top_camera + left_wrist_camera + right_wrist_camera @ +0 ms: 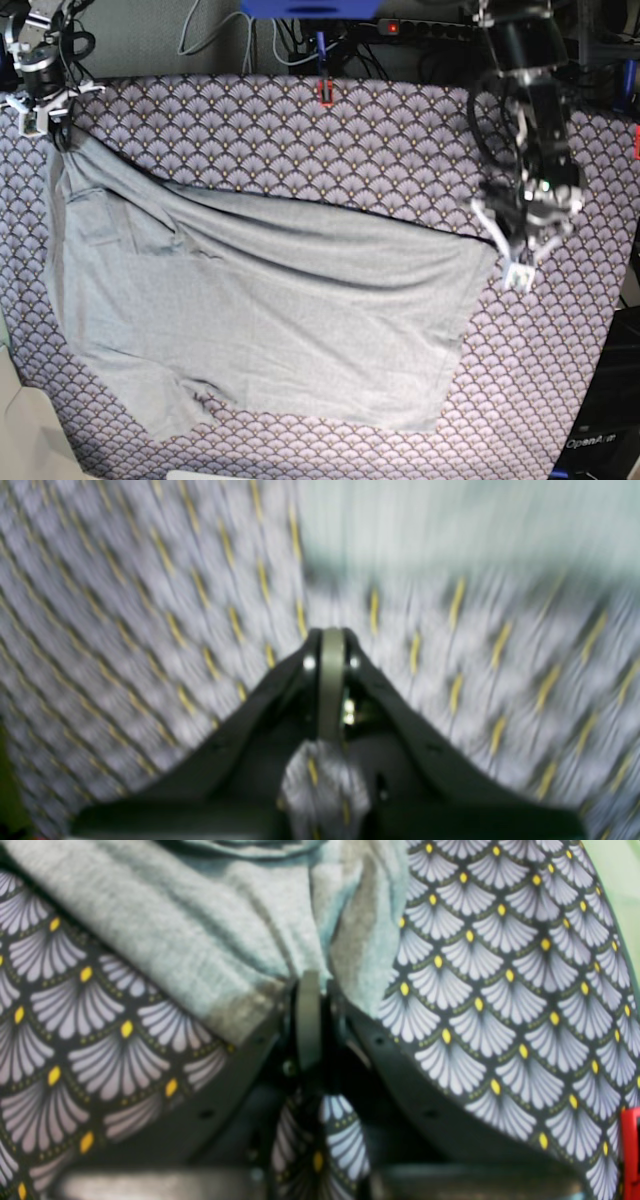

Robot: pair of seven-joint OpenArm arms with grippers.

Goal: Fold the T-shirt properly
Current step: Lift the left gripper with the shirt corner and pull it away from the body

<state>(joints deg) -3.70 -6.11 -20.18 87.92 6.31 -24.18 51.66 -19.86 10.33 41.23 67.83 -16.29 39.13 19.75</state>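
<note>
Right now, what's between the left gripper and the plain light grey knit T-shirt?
Only bare purple fan-scale patterned cloth separates left gripper and T-shirt; left wrist view.

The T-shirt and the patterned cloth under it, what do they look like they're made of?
T-shirt: soft knit, probably cotton jersey, matte. Sign: heathered grey flecks, a fuzzy surface in the right wrist view and limp folds.

Patterned cloth: likely a smooth woven printed fabric. Sign: crisp fan-scale print with yellow dots, lying flat; whether it is coated cannot be told.

T-shirt point(270, 320) spread on patterned cloth point(300, 140)
</note>
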